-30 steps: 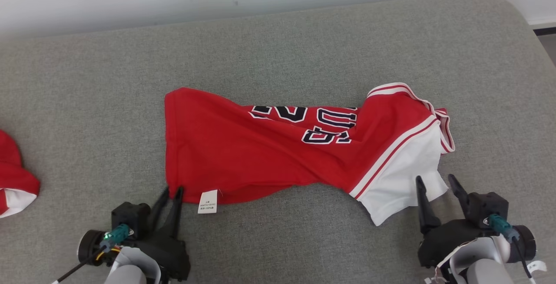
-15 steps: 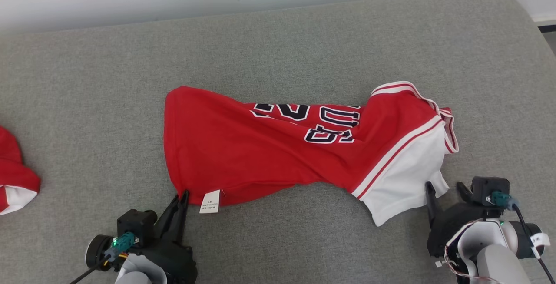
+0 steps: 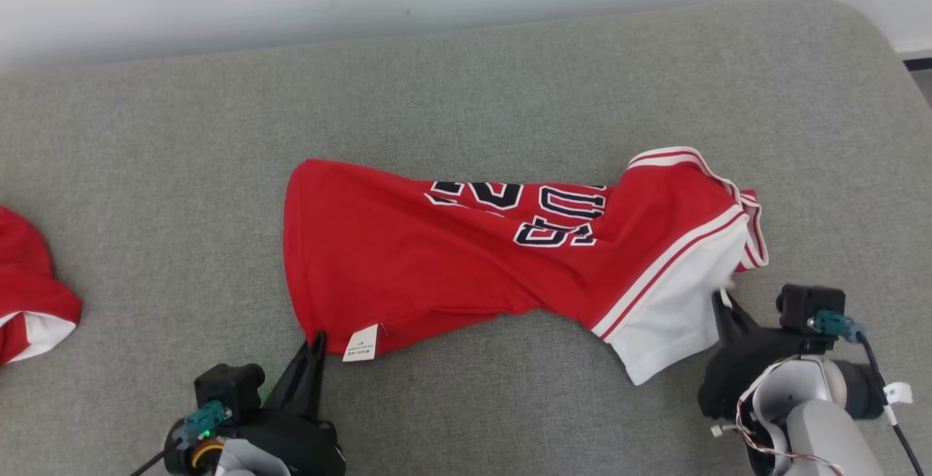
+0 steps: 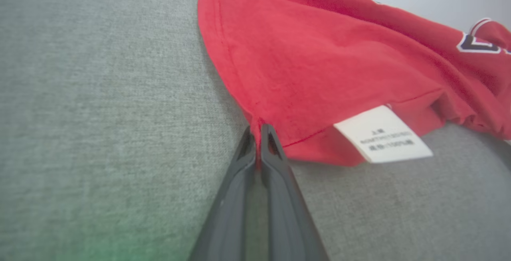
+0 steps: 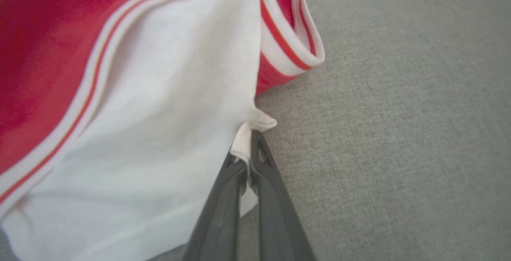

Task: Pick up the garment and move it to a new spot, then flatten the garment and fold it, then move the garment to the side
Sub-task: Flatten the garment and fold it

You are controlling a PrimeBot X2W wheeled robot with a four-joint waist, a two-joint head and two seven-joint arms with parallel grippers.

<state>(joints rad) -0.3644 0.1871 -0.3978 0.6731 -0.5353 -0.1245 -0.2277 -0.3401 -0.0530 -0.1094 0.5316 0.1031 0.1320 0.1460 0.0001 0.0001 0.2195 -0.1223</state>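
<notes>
The garment (image 3: 451,258) is a red jersey with black lettering and a white, striped sleeve end, lying rumpled across the grey cushion. My left gripper (image 3: 317,341) is shut on its lower left hem corner, beside a white care label (image 3: 362,343). In the left wrist view the left gripper (image 4: 259,131) pinches red cloth (image 4: 319,65) between both fingers. My right gripper (image 3: 723,300) is shut on the edge of the white sleeve (image 3: 673,323). The right wrist view shows the right gripper (image 5: 249,141) nipping a fold of the white cloth (image 5: 159,125).
Another red and white piece of clothing (image 3: 29,294) lies at the left edge of the cushion (image 3: 145,170). A pale wall runs behind the cushion's far edge. The cushion's rounded corner (image 3: 866,32) is at the upper right, with floor beyond.
My right gripper moved forward onto the white sleeve and shut on it. The left gripper closed on the hem corner a second ago and stays shut. The head view has shifted slightly.
</notes>
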